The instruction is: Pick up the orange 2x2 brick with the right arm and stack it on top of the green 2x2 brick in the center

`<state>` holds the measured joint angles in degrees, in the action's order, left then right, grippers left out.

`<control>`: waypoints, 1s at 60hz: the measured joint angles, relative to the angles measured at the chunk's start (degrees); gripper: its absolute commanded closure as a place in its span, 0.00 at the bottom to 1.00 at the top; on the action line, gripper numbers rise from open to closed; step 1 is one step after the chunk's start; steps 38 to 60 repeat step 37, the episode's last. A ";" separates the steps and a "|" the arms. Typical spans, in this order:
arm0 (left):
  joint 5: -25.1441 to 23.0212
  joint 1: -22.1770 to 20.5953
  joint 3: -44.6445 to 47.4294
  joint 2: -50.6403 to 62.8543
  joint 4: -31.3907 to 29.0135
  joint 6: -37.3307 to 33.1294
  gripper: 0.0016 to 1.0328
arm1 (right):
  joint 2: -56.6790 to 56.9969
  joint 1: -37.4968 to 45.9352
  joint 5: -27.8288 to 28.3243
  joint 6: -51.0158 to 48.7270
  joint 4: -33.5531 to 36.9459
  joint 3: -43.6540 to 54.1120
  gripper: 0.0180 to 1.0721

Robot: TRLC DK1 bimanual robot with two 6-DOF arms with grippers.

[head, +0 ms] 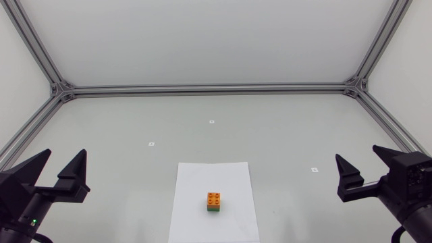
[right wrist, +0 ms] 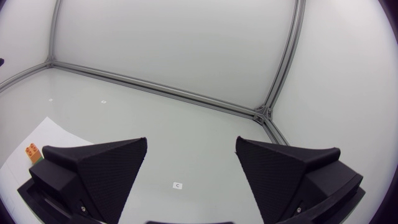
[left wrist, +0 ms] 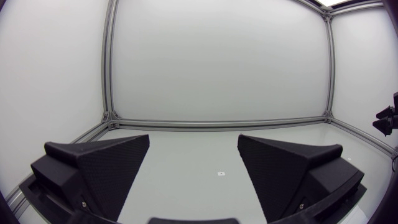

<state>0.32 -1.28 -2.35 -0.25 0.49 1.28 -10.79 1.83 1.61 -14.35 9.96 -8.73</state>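
Note:
The orange 2x2 brick sits stacked on the green 2x2 brick, on a white paper sheet at the table's front centre. The right wrist view shows the orange brick on the green brick far off beside my right gripper. My right gripper is open and empty at the right side, well away from the stack. At the left side my left gripper is open and empty too.
An aluminium frame runs along the table's back and sides. Small white markers dot the grey tabletop, one lying ahead of the right gripper. The tip of my right arm shows in the left wrist view.

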 measured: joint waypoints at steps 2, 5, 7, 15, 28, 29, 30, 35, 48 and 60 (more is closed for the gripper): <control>0.00 -0.02 0.00 0.00 0.00 0.00 0.04 | 0.87 -0.15 -0.07 1.11 -0.98 0.59 0.04; 0.02 -0.02 0.00 0.00 0.02 0.00 0.04 | 2.16 -0.37 -0.22 2.54 -2.19 1.49 0.04; 0.00 0.00 0.00 0.00 0.00 0.00 0.04 | 3.04 -0.48 -0.31 3.54 -2.95 2.14 0.04; 0.00 0.00 0.00 0.00 0.00 -0.02 0.04 | 6.25 -0.94 -0.66 7.37 -5.70 4.52 0.04; 0.02 -0.02 0.00 0.00 0.00 0.00 0.04 | 10.27 -1.42 -1.46 12.31 -8.94 7.34 0.04; 0.02 -0.02 0.00 0.00 0.00 0.00 0.04 | 10.38 -1.42 -1.46 12.48 -8.94 7.34 0.04; 0.02 0.00 0.00 0.00 0.00 0.00 0.04 | 10.43 -1.42 -1.46 12.52 -8.94 7.34 0.04; 0.02 -0.02 0.00 0.00 0.00 0.00 0.04 | 10.47 -1.42 -1.46 12.76 -8.94 7.34 0.04; 0.00 -0.02 0.00 0.00 0.00 -0.02 0.04 | 10.47 -1.42 -1.46 12.85 -8.94 7.34 0.04; 0.00 -0.02 0.00 0.00 0.00 -0.02 0.04 | 10.47 -1.42 -1.46 12.85 -8.94 7.34 0.04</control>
